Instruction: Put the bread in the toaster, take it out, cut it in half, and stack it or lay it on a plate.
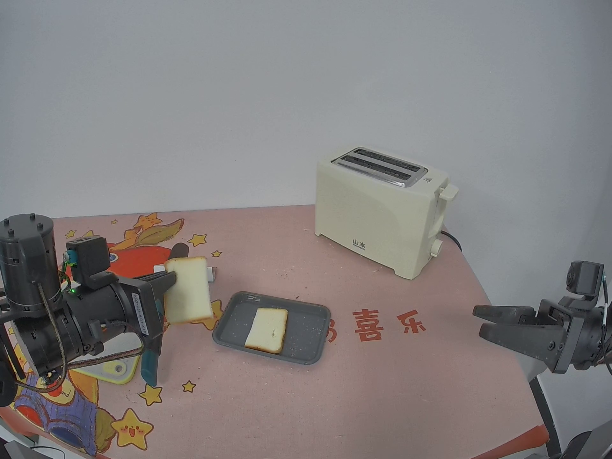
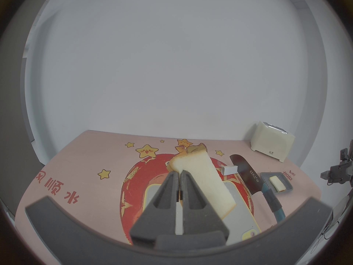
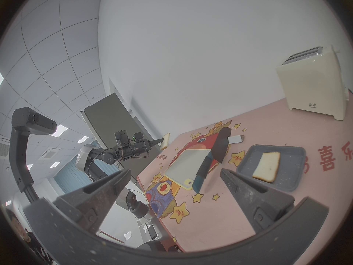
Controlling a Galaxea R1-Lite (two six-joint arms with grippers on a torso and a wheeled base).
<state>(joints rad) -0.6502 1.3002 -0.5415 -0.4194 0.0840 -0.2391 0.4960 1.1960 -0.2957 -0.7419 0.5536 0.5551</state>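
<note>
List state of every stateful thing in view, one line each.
left gripper, shut on the held slice
held slice, lifted in the air, tilted, a cut half
right gripper, open, empty
toaster, upright, no bread showing in the slots
tray, lying flat, holds one slice
tray slice, lying flat, a cut half
knife, lying down, untouched
cutting board, lying flat

Left hand [image 2: 180, 176] clamps a bread slice [image 1: 189, 291] aloft; right hand [image 1: 479, 322] hangs open.
</note>
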